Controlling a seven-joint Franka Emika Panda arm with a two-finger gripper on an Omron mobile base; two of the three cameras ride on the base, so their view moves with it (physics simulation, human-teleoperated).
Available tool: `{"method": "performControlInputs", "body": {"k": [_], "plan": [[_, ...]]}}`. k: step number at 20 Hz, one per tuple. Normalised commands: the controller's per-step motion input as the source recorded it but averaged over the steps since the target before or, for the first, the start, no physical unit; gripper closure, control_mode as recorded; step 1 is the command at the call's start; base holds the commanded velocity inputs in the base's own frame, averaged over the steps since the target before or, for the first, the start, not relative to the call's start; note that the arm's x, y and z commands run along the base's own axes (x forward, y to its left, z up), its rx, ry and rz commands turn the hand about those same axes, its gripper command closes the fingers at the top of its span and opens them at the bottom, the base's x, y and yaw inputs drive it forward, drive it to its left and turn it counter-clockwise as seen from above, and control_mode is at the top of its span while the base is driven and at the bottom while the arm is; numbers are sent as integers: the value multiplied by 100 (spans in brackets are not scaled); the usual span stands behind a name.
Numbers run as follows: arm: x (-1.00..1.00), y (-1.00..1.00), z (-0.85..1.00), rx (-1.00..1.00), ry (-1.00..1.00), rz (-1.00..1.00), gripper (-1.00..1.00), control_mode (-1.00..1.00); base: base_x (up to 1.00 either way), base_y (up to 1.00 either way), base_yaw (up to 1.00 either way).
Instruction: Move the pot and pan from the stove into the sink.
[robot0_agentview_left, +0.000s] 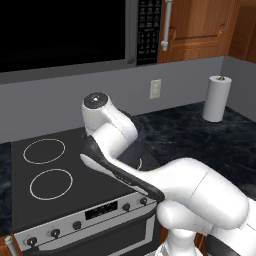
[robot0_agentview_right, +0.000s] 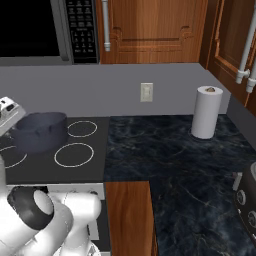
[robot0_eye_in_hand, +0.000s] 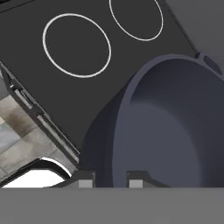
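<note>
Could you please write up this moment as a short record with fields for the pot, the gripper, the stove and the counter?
pot: dark grey pot, tilted, its rim between the fingertips in the hand view
gripper: gripper shut on the pot's near rim
stove: black stove; its white burner rings are partly hidden by the pot in the right base view
counter: dark marbled counter with a paper towel roll standing upright by the wall
</note>
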Motion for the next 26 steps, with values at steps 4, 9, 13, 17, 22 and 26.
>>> {"method": "performControlInputs", "body": {"k": [4, 9, 13, 17, 22, 26], "plan": [[-92, -12, 1, 0, -19, 9, 100, -100, 0, 0, 0], [-83, -11, 0, 0, -32, 6, 100, -100, 0, 0, 0], [-72, -6, 4, 0, -41, 5, 100, -100, 0, 0, 0], [-61, 0, 1, 0, -41, 5, 100, -100, 0, 0, 0], [-23, 1, 0, 0, -18, 3, 100, -100, 0, 0, 0], [0, 0, 0, 0, 0, 0, 100, -100, 0, 0, 0]]}}
